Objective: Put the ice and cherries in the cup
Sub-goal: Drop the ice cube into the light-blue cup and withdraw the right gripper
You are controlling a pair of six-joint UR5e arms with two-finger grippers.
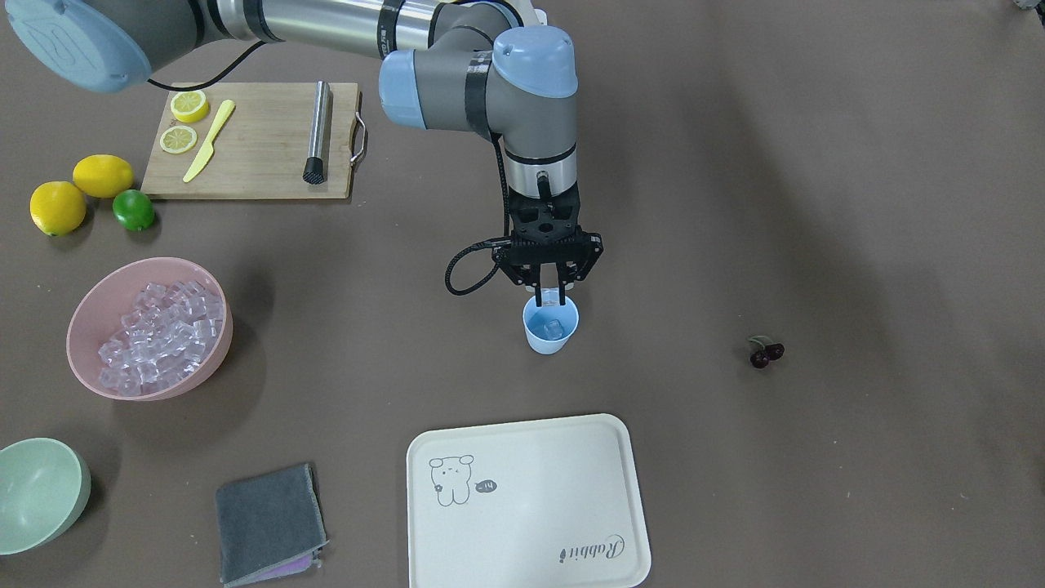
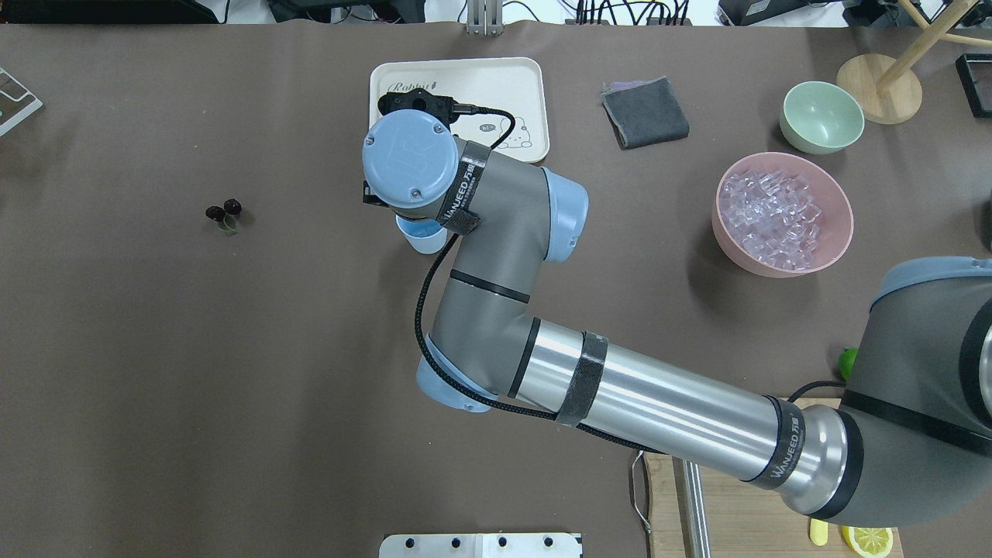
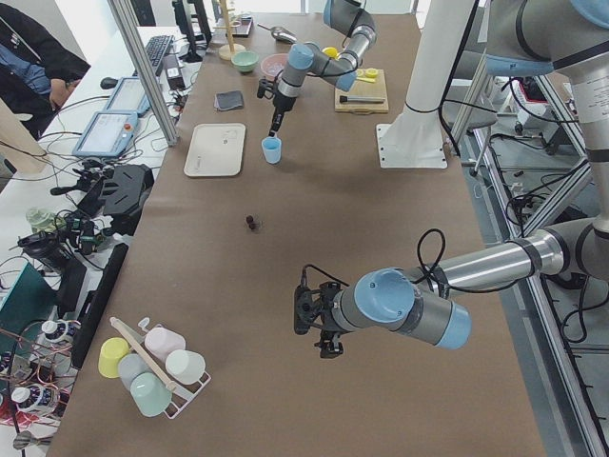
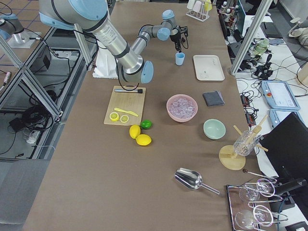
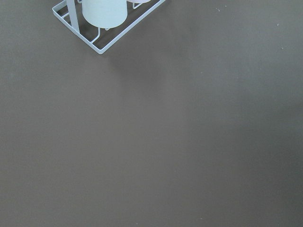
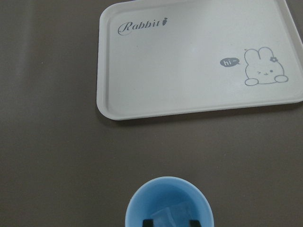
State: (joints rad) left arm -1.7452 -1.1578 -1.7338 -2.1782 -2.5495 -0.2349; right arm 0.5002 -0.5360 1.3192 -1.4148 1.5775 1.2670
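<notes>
The light-blue cup (image 1: 552,336) stands mid-table, also in the right wrist view (image 6: 142,203). One ice cube (image 1: 554,329) lies inside it. My right gripper (image 1: 552,300) hangs down over the cup's mouth, fingers opening around a clear ice cube (image 6: 170,215) at rim level. More ice (image 1: 159,335) fills the pink bowl (image 1: 82,314). The dark cherries (image 1: 766,353) lie alone on the table, well off to the cup's side, and show from overhead (image 2: 223,209). My left gripper (image 3: 324,333) hovers far off; I cannot tell whether it is open or shut.
A white rabbit tray (image 1: 531,506) lies just beyond the cup. A grey cloth (image 1: 269,523) and pale green bowl (image 1: 37,490) lie near the pink bowl. A cutting board (image 1: 261,155) with lemon slices, two lemons and a lime (image 1: 133,210) sit nearer the robot. A cup rack (image 5: 104,14) lies by my left gripper.
</notes>
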